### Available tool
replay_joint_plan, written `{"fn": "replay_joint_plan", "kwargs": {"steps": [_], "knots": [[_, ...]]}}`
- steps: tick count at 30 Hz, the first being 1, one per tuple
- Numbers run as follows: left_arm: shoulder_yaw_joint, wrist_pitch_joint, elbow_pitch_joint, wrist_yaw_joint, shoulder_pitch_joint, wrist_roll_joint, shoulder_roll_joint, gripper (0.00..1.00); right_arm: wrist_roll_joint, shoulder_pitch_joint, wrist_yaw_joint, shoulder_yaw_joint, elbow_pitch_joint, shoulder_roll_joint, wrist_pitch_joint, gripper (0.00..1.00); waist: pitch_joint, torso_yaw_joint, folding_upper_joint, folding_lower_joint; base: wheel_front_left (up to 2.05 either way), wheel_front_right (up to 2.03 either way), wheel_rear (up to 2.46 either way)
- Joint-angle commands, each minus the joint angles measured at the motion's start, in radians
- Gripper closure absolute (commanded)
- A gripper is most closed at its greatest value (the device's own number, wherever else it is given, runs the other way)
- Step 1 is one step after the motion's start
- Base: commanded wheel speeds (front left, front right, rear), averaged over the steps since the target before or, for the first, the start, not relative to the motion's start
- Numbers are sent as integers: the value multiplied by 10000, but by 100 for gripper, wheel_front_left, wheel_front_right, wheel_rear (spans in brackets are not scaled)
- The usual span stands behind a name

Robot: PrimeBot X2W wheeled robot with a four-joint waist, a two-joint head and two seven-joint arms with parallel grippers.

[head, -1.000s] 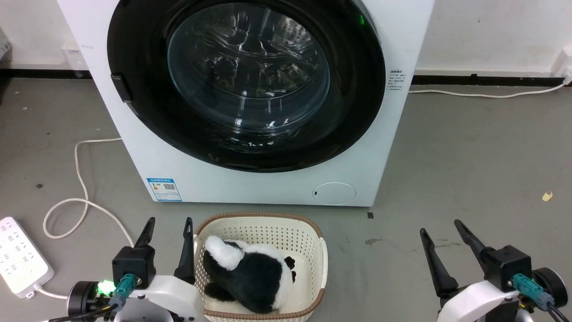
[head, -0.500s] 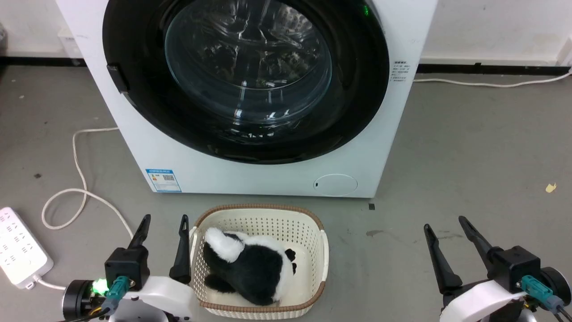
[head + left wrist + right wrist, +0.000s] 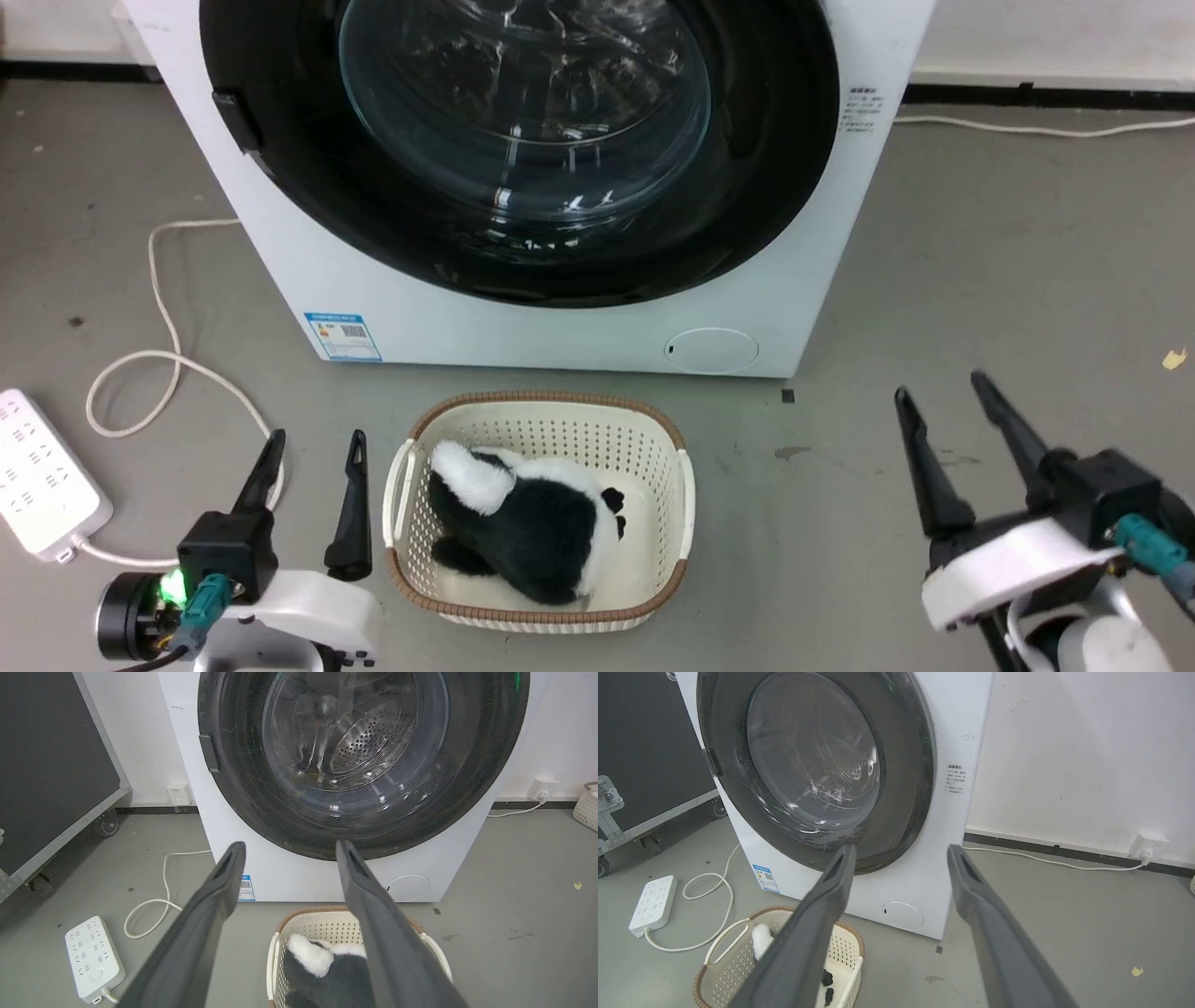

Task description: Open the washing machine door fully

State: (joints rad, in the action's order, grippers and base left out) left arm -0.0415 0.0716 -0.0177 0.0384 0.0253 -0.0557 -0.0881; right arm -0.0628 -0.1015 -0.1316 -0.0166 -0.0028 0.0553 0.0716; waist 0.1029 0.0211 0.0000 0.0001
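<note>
The white washing machine [image 3: 579, 331] stands ahead on the floor. Its round glossy black door [image 3: 747, 205] with the bulging glass centre [image 3: 523, 103] lies flat against the front, closed. A small dark handle [image 3: 229, 121] sits at the door's left edge. My left gripper [image 3: 316, 446] hangs open low at the left, beside the basket, well short of the machine. My right gripper [image 3: 941, 392] is open at the lower right, over bare floor. Both wrist views look at the door [image 3: 243, 788] [image 3: 906, 765] past spread fingers, with nothing between them.
A cream basket [image 3: 686, 495] holding a black-and-white plush toy [image 3: 532, 523] sits on the floor just before the machine. A white power strip [image 3: 42, 485] and looped cable [image 3: 159, 355] lie at the left. A dark wheeled case [image 3: 51, 765] stands left of the machine.
The head camera has moved, so the machine sits higher and closer in the picture. Both grippers stay open; the right one shows higher in the picture than before.
</note>
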Motion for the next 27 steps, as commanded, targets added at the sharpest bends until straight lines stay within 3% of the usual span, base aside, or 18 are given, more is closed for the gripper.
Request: {"fn": "replay_joint_plan", "kwargs": {"steps": [1, 4, 5, 7, 20, 27], "knots": [[-26, 97, -72, 32, 164, -50, -98, 0, -105, -236, 3, -36, 35, -16, 62, 0, 52, 20, 0, -1, 0, 0, 0], [-30, 159, -121, 63, 203, -84, -165, 0, -323, -505, 3, -122, 87, -17, 61, 0, 167, 53, 0, -1, 0, 0, 0], [-34, 180, -136, 73, 216, -95, -185, 0, -393, -586, 3, -148, 110, -17, 60, 37, 203, 64, 0, -1, 0, 0, 0], [-51, 222, -167, 94, 237, -122, -221, 0, -579, -747, 3, -198, 172, -18, 61, 100, 277, 81, 0, -1, 0, 0, 0], [-243, 493, -299, 227, 311, -354, -526, 0, -2899, -2151, 4, -586, 1291, -24, 104, 100, 816, 92, 0, -1, 0, 0, 0], [-395, 681, -365, 320, 434, -579, -828, 0, -4563, -3810, 5, -675, 2746, -27, -209, 100, 1365, 162, 0, -1, 0, 0, 0]]}}
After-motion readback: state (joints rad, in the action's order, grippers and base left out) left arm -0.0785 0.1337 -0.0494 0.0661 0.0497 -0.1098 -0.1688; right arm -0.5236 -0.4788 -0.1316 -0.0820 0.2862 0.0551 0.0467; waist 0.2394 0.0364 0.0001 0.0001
